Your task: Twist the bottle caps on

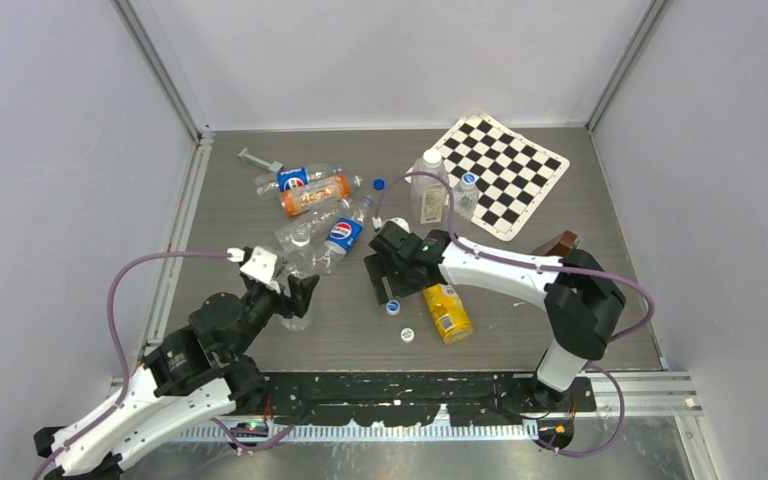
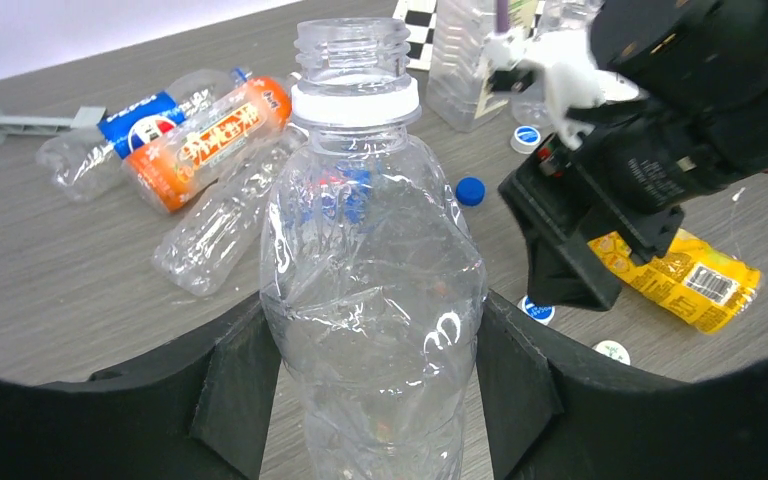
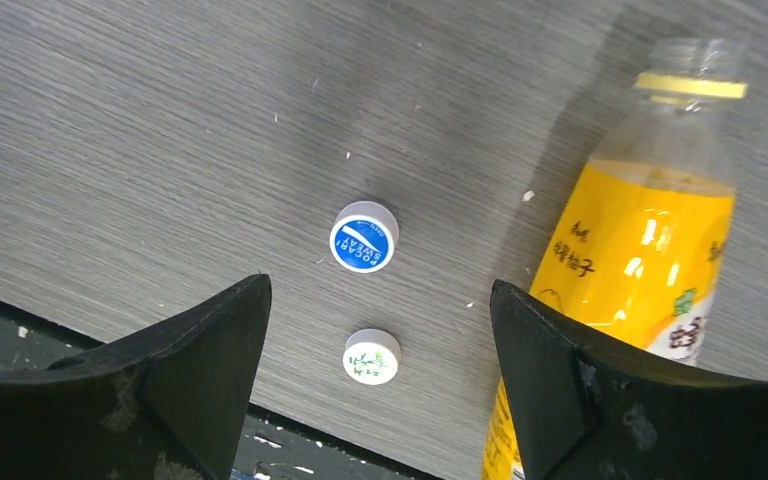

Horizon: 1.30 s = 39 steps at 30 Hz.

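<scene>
Left wrist view: our left gripper (image 2: 375,340) is pinching a clear bottle (image 2: 370,250) upright, open neck pointing up, left of the yellow bottle (image 2: 680,280); our right gripper (image 3: 380,295) is hovering spread above a blue-topped cap (image 3: 364,237) beside it.

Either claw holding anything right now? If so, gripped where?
Left claw holds the uncapped clear bottle upright, gripped on both sides of its mid-body. Right claw holds nothing; it's open above a blue-and-white cap.

Bright, even overhead light with soft shadows.
White glare streaks the clear bottle (image 2: 370,230) inside the left gripper (image 2: 372,305). Below the right gripper (image 3: 380,292) the blue cap (image 3: 364,237) is sharp, and a faint shadow edges the yellow bottle (image 3: 630,260) beside it.
</scene>
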Motion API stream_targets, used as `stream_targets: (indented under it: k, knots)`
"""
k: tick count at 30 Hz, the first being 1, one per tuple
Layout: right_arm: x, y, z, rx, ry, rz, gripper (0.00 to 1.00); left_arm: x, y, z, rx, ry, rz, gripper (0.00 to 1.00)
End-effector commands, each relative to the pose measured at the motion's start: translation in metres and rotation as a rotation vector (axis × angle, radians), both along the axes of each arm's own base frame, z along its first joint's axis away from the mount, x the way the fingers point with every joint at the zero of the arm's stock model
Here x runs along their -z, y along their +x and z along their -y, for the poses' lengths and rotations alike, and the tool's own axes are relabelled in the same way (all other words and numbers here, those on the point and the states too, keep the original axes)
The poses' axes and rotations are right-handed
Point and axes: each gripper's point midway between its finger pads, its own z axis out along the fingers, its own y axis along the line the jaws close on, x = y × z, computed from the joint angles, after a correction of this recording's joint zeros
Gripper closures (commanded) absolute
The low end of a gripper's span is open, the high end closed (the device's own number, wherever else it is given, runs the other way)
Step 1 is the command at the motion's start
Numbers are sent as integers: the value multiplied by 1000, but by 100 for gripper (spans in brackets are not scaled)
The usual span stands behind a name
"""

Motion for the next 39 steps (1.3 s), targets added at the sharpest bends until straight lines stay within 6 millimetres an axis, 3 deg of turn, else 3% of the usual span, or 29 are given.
stream_targets:
  k: [1,6,14,33,39]
  knots:
    - [0,-1,-8,26,-22,14,16,-17,-5,5,73,-6,71,97]
    - [22,-8,-12,18,-65,-20,25,-19,-8,9,116,29,89,99]
    - [38,-6,-15,15,-101,-25,36,-15,-9,10,139,70,119,100]
    - [52,-2,-22,-1,-123,-37,52,8,-11,28,240,152,122,100]
    - [55,-4,-20,-8,-124,-36,63,12,-12,32,262,161,122,100]
